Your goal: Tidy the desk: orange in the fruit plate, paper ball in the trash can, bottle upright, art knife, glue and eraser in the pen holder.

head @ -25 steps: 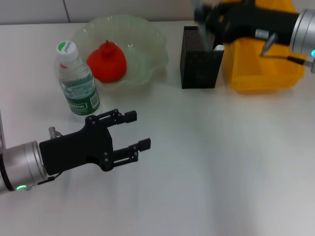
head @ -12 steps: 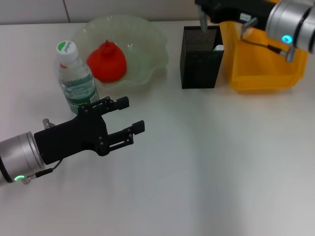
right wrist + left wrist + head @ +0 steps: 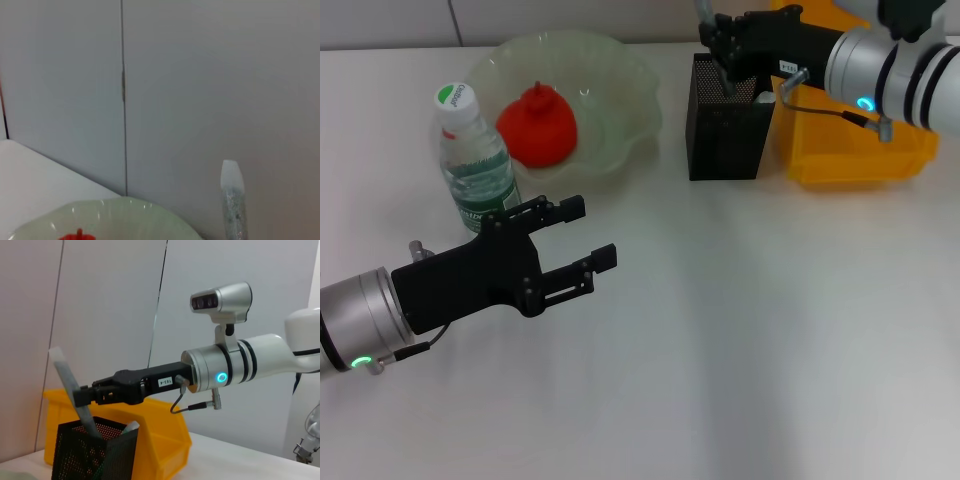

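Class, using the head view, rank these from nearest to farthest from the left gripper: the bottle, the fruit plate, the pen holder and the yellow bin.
Measured from the left gripper:
1. Bottle, upright, just behind the gripper on the left.
2. Fruit plate, behind the bottle, holding the red fruit.
3. Pen holder, far side, right of the plate.
4. Yellow bin, farthest, at the right.

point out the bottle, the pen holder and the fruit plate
bottle (image 3: 480,180), head view, on its label
pen holder (image 3: 723,140), head view, on its front mesh wall
fruit plate (image 3: 620,95), head view, on its bare inner wall
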Robot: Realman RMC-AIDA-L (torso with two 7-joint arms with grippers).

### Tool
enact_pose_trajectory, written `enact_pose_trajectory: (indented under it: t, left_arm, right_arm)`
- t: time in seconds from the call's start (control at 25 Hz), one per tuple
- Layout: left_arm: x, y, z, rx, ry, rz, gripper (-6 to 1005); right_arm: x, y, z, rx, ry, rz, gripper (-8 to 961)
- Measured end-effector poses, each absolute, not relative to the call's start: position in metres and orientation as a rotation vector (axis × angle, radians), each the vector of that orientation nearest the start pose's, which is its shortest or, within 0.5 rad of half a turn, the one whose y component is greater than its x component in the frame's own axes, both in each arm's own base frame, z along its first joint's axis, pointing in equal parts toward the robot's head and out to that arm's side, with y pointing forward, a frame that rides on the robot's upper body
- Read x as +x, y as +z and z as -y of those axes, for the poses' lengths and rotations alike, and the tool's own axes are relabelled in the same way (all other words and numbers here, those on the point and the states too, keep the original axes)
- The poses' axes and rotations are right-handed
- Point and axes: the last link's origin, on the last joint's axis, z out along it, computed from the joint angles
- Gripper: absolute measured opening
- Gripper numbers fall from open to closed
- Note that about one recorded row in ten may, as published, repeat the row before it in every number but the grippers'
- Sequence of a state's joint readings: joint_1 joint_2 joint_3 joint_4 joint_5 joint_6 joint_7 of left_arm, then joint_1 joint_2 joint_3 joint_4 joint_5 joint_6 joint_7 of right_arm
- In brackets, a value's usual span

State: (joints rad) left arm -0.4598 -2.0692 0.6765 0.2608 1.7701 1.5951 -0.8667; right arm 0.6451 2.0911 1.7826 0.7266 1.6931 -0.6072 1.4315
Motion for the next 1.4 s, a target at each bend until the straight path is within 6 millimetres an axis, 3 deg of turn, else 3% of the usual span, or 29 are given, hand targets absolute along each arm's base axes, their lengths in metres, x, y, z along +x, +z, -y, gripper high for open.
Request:
enact_pose_trajectory:
  t: [0.44,0.84,0.88,0.92,1.08,1.24,1.28,1.4]
  left_arm:
    - [-0.282,-0.038,-0.277,-2.567,-1.011,0.449,722]
    - [-0.283,-0.037,-0.277,-2.567,-1.010,0.451,722]
    - [-0.283,-0.037,-0.277,-2.567,-1.012,0.457,722]
    - [-0.283,-0.037,-0.277,-2.569,-1.015,0.466,722]
    - [-0.278,-0.036,-0.276,-2.585,-1.050,0.476,722]
    - [-0.272,-0.034,-0.274,-2.611,-1.093,0.446,722]
    - [-0.270,-0.032,-0.274,-2.624,-1.105,0.434,722]
    - [-0.270,-0.032,-0.274,-2.624,-1.105,0.434,722]
  right_arm:
    - [0.191,-0.032,-0.434,-2.259,0.533,-0.565,153]
    - [0.185,-0.012,-0.427,-2.191,0.676,-0.597,521]
    - [0.178,-0.001,-0.418,-2.190,0.803,-0.608,564]
    - [0.178,-0.001,-0.418,-2.190,0.803,-0.608,603]
    - [0.176,0.027,-0.392,-2.229,1.094,-0.636,761]
    - [0.190,0.050,-0.352,-2.381,1.332,-0.633,761]
    - [0.202,0.052,-0.330,-2.505,1.335,-0.616,761]
    - [0.212,0.048,-0.313,-2.630,1.278,-0.619,760]
